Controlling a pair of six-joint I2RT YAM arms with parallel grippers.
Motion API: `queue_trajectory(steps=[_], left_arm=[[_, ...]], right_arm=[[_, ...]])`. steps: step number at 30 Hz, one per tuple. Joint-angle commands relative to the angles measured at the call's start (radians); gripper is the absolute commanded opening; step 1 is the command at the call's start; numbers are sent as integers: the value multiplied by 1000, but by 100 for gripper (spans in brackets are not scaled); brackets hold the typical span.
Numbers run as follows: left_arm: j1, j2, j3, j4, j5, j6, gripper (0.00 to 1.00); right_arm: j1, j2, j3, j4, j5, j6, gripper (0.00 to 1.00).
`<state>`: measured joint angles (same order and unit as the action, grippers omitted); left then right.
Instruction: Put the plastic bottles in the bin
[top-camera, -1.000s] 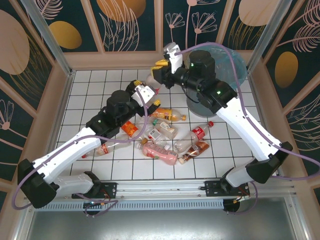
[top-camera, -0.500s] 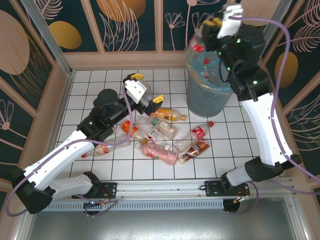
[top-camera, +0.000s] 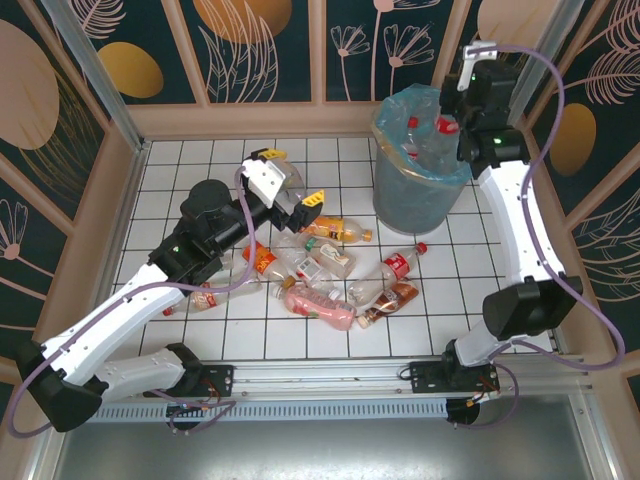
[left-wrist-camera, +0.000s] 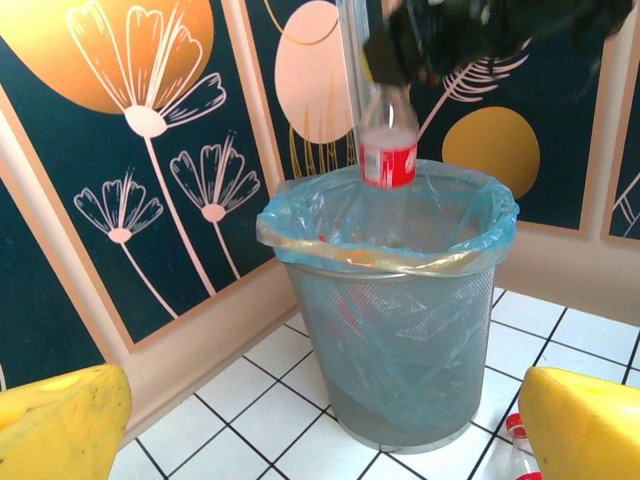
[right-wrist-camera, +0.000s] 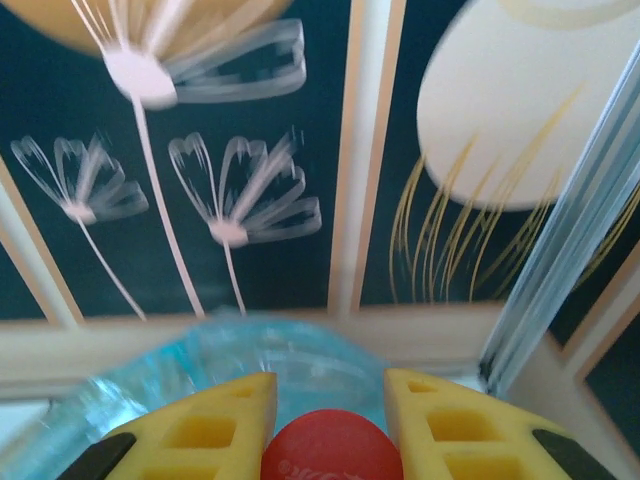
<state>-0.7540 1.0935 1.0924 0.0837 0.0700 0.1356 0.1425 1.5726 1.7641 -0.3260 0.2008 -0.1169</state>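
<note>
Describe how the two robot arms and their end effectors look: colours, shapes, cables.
Both the left arm and right arm have white tapered links joined by black rounded joints, each trailed by a purple cable. The left end effector and right end effector carry blocky yellow fingers with cut-out pockets.

About nine clear bottles, some crushed, lie scattered mid-table. The grey mesh bin, lined with a blue bag, stands upright near the far right corner. A red-labelled bottle hangs upright over its mouth.
</note>
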Motion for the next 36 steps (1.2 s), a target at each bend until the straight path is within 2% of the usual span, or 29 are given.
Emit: queue_trajectory(steps=[1,6,18,26,36], left_arm=[[-2,-15,-21,-22,4,-34,99],[-2,-30,-53,-4,-16,-49,99],[-2,-23,-63,1,-26,-71,99],[-2,-30,-75,-16,-25,-74,99],[-2,-42,-96,-15,-41,-78,99]], right_arm=[[-39,-8,-87,135,-63,51,0],[-34,-52,-242,310,-89,22,0],[-20,-35,-354,328,-28,83,0],[-32,41,-369,339,44,79,0],[-68,172,-314,303,-27,104,8]])
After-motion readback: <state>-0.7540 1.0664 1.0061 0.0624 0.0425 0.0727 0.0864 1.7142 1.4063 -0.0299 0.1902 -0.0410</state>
